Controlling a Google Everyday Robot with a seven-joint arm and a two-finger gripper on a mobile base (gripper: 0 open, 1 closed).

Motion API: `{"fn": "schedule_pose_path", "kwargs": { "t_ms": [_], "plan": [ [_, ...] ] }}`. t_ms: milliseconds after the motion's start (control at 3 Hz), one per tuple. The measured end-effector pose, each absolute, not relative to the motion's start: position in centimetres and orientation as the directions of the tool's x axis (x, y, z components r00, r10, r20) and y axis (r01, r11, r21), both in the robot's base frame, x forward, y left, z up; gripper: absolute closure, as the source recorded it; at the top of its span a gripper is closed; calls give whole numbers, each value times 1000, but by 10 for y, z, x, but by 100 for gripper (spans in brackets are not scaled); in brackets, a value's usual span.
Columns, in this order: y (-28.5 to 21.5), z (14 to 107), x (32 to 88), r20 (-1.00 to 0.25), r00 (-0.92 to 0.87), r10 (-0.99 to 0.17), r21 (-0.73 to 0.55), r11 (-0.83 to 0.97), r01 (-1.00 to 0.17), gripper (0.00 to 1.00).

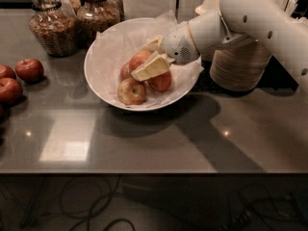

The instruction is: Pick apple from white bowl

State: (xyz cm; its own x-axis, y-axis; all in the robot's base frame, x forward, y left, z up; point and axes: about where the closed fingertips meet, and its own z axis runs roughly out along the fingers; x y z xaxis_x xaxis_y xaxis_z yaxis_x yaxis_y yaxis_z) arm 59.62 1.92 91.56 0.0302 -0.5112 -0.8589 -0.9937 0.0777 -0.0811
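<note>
White bowl [90,73], paper-lined, sits near the tabletop's far edge, about mid-width, with apples inside. Gripper [141,61] is down in the bowl, jaws either side of the top apple [138,57]; cannot tell if clamped. Apple not lifted: secure grasp, if not already made, and lift-out are left.

The gripper [146,59], low inside the white bowl [94,76], covers part of the apples [132,91] there, its arm [262,18] runs off the right edge and hides the top of the stacked beige bowls [239,70], and the left edge cuts three red apples [7,89].
</note>
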Motion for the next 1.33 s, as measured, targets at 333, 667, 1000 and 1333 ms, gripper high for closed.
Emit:
{"fn": "schedule_pose_path", "kwargs": {
  "t_ms": [333,667,1000,1333],
  "plan": [
    [23,927,593,-865,49,-500,-96,69,-993,100],
    [18,963,590,-888,91,-451,-137,71,-988,100],
    [13,1009,584,-901,157,-405,-201,71,-977,100],
    [13,1009,584,-901,157,-405,-201,71,-977,100]
  ]
}}
